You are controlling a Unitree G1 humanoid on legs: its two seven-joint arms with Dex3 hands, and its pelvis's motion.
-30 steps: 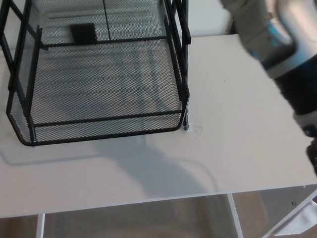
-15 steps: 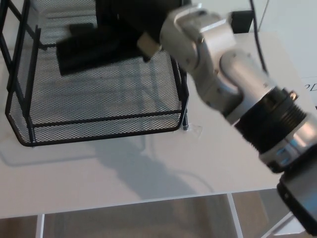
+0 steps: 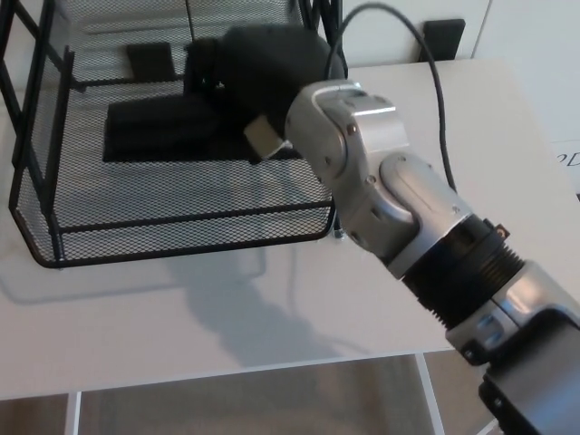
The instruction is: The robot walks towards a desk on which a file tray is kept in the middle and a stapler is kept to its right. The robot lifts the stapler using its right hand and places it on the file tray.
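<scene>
on the white desk the tray held the stapler — our right hand was over its end, its grip we couldn't tell.

Head camera, close above desk

The file tray is showing black wire with a fine diamond mesh. The stapler inside it is looking solid matte black, and so is the right hand. The forearm is gleaming silver-grey with a black band, against a plain white desk.
</scene>
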